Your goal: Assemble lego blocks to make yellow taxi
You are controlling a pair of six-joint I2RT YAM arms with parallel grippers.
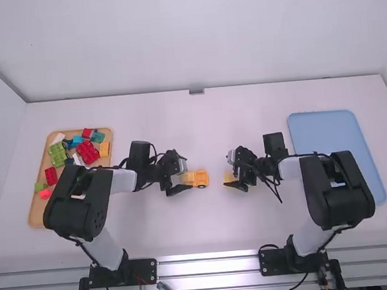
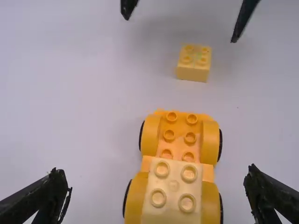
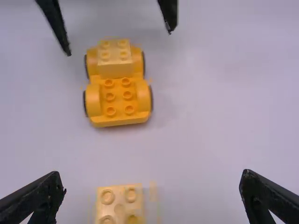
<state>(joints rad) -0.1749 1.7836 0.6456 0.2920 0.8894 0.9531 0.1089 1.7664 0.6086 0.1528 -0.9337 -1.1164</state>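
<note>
- the relation to be settled is end-on: the loose yellow block (image 3: pixel 119 207) is placed just off the stud-bearing end of the car base (image 2: pixel 180 136), apart from it and nearly in line with its long axis.
- that long axis is laid across the table (image 1: pixel 211 231), from left arm to right, with wheels along both long sides.
- one half of the car base is already topped by a paler block (image 2: pixel 174 205); this half is turned toward the left arm, while the bare studs are turned toward the right.
- the left gripper (image 2: pixel 158 193) is spread, with nothing held; the topped half is flanked by its fingers, one beyond each long side, with no contact seen.
- the right gripper (image 3: pixel 153 186) is likewise parted and empty; the loose yellow block is framed between its fingers, off centre, closer to one than the other.
- the loose yellow block is therefore best taken by the right gripper, being much the nearer, and would need to be carried toward the left arm.
- the car base could be steadied by the left gripper; if it is left unheld, it may be rolled along that same axis when pushed.
- studs should be squared before any pressing, or the block could be seated askew.
</note>
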